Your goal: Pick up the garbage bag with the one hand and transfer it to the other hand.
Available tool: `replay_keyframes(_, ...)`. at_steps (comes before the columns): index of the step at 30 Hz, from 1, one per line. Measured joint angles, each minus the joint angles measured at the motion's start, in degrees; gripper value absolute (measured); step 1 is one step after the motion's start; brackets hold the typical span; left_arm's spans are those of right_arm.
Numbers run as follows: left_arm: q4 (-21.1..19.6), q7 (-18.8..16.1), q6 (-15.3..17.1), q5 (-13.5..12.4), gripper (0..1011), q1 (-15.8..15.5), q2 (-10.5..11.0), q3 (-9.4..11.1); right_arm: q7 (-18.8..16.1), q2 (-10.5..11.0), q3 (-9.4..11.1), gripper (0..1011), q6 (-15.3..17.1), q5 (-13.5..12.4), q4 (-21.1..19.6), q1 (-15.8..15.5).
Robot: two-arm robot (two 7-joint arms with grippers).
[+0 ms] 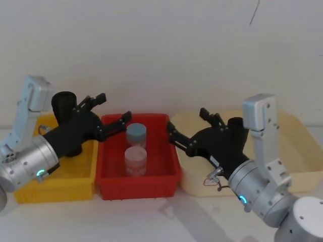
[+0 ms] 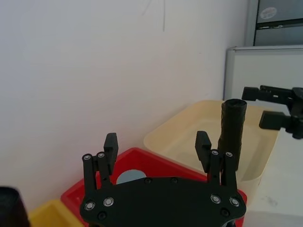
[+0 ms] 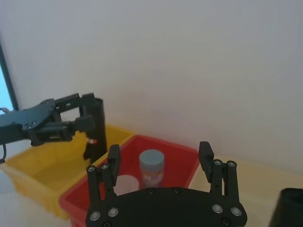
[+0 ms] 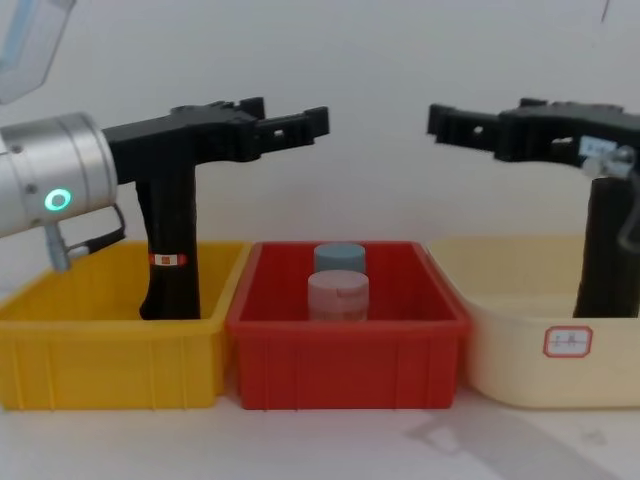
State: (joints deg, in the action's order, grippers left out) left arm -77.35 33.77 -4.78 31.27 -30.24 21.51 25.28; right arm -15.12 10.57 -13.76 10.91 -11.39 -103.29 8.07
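The garbage bag (image 4: 604, 250), a plain black roll, stands upright in the cream bin (image 4: 520, 350) on the right; it is also seen from the head (image 1: 237, 125) and from the left wrist (image 2: 232, 130). My right gripper (image 1: 186, 121), on the blue-ringed wrist, hovers open just left of the bag's top, pointing toward the middle and holding nothing (image 3: 159, 153). My left gripper (image 1: 113, 107), on the green-ringed wrist, is open and bare above the seam of the yellow and red bins, facing the right gripper (image 4: 290, 115).
A second black roll with a red-and-white band (image 4: 170, 250) stands in the yellow bin (image 4: 100, 350), right behind my left gripper. The red bin (image 4: 345, 345) in the middle holds two lidded jars (image 4: 338, 285). A white wall rises close behind the bins.
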Motion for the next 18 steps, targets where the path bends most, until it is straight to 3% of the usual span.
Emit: replay_keyframes(18,-4.5,-3.5,-0.4,0.6,1002,5.6,1.8,-3.3,-1.3,0.2,-5.3,1000,3.6,1.2,3.2,2.7)
